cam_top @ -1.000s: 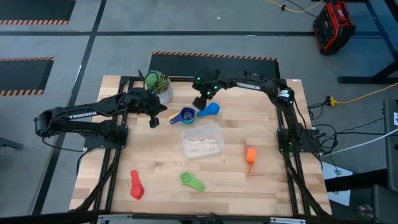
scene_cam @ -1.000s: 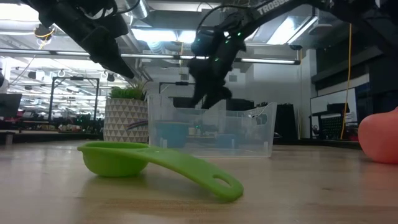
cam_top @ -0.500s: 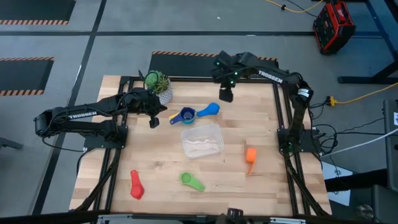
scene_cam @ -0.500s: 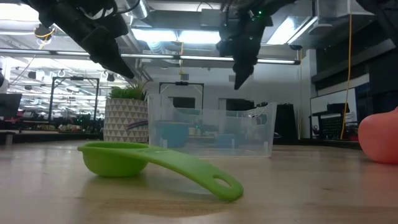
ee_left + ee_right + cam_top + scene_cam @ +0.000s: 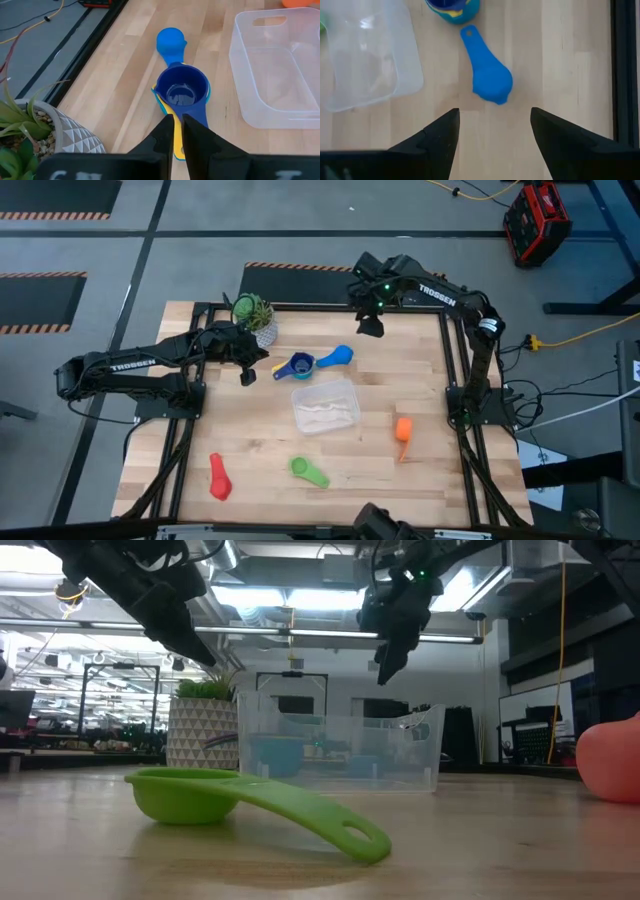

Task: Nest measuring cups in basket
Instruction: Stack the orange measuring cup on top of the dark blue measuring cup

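We find the basket (image 5: 325, 406) at the table's centre, clear and with no cup in it. Just beyond its far-left corner the dark blue cup (image 5: 298, 366) sits nested in a yellow cup (image 5: 176, 145); the left wrist view shows the yellow handle beneath. The light blue cup (image 5: 338, 357) lies bowl-down to the right of this pair, touching it. The orange cup (image 5: 403, 429) lies right of the basket, the green cup (image 5: 306, 471) near of it, the red cup (image 5: 218, 477) at the near left.

The left gripper (image 5: 177, 131) stands over the yellow handle, fingers almost together; they do not grip it. The right gripper (image 5: 369, 322) hangs raised over the far edge, fingers spread wide, empty. The low view shows the plant pot (image 5: 203, 732) left of the basket.
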Tool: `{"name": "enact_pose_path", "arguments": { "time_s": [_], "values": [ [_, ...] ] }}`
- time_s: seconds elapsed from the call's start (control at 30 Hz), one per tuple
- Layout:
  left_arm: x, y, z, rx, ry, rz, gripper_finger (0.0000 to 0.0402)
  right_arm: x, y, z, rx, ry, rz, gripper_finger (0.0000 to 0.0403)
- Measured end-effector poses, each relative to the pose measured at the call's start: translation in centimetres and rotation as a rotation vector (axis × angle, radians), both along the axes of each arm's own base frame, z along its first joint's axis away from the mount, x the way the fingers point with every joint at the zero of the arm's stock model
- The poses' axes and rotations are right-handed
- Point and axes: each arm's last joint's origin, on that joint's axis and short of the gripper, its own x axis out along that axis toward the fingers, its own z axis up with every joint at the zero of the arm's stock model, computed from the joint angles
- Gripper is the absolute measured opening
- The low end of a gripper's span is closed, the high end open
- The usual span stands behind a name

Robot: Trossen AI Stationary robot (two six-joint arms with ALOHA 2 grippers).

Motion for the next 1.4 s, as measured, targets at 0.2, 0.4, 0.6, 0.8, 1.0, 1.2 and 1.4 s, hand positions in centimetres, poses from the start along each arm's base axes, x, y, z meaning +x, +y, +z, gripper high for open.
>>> {"name": "enact_pose_path", "arguments": {
  "time_s": [0.2, 0.4, 0.6, 0.8, 1.0, 1.2, 1.4],
  "values": [
    [0.0, 0.0, 0.0, 0.000, 0.000, 0.000, 0.0018, 0.1, 0.5, -0.1, 0.018, 0.020, 0.004, 0.0248],
    [0.0, 0.0, 0.0, 0.000, 0.000, 0.000, 0.0010, -0.6, 2.0, -0.3, 0.139, 0.156, -0.048, 0.0248],
    [0.0, 0.0, 0.0, 0.000, 0.000, 0.000, 0.0003, -0.8, 5.2, 1.0, 0.370, 0.150, 0.021, 0.0248],
    [0.0, 0.0, 0.0, -0.001, 0.000, 0.000, 0.0002, -1.2, 8.8, 3.5, 0.432, 0.103, 0.093, 0.0248],
    [0.0, 0.0, 0.0, 0.000, 0.000, 0.000, 0.0015, -1.6, 12.8, 5.7, 0.396, 0.091, 0.163, 0.0248],
    [0.0, 0.0, 0.0, -0.001, 0.000, 0.000, 0.0026, -3.0, 16.7, 5.7, 0.371, 0.132, 0.197, 0.0248],
    [0.0, 0.0, 0.0, -0.001, 0.000, 0.001, 0.0029, -6.3, 19.6, 4.0, 0.289, 0.274, 0.072, 0.0248]
  ]
}}
